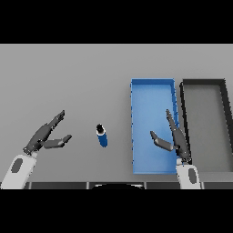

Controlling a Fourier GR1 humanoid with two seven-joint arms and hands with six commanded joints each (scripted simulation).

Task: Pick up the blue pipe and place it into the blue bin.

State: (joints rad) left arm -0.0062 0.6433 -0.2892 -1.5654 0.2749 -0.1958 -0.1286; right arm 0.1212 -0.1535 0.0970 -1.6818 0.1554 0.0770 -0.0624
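Note:
A short blue pipe (102,135) with a dark upper end lies on the grey table, between my two hands and just left of the blue bin (141,95). The bin is a long shallow tray with nothing inside that I can see. My right hand (176,139) hovers over the bin's right side, fingers straight and thumb spread, holding nothing. My left hand (43,135) is at the left, well apart from the pipe, also open and holding nothing.
A dark grey bin (225,98) stands right beside the blue bin, on its right. Bare grey table stretches behind and to the left of the pipe.

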